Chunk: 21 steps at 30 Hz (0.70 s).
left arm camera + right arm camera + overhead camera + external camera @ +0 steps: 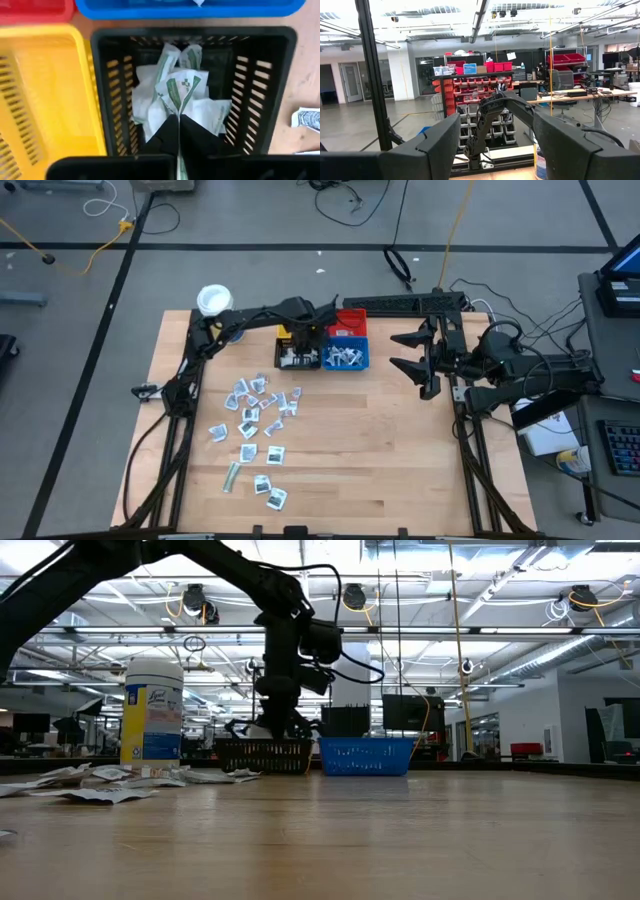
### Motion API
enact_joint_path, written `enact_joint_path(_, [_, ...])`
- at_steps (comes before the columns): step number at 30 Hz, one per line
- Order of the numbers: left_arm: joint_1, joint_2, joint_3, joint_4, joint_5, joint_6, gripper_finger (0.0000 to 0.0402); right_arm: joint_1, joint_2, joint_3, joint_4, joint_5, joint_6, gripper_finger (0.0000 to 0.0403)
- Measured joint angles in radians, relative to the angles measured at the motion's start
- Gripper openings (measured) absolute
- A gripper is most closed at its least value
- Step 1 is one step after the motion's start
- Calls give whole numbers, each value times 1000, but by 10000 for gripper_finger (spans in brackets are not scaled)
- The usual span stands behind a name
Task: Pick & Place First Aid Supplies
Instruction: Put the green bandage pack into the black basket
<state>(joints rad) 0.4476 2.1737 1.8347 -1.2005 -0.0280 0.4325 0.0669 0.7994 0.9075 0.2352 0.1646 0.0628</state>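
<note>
The left tool (pixel 178 131), closed on a green-marked white packet (pixel 178 89), hangs over the black bin (pixel 260 85) for release; the right tool (pixel 418 358) waits open.

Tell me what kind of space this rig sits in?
Likely an industrial lab or workshop floor. Right wrist view shows shelving with red parts bins and a workbench on an open concrete floor; low view shows exposed ceiling trusses; cables trail across the floor around the table.
</note>
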Motion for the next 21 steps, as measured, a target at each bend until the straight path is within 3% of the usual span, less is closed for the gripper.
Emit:
enact_joint_path(6, [13, 0, 0, -21, -4, -81, 68, 0, 0, 0, 0, 0, -8, 247])
enact_joint_path(14, [30, 0, 2, -41, -17, -133, 206, 0, 0, 0, 0, -4, -8, 247])
enact_joint_path(21, [30, -1, 126, -291, -26, -333, 277, 0, 0, 0, 0, -4, -8, 247])
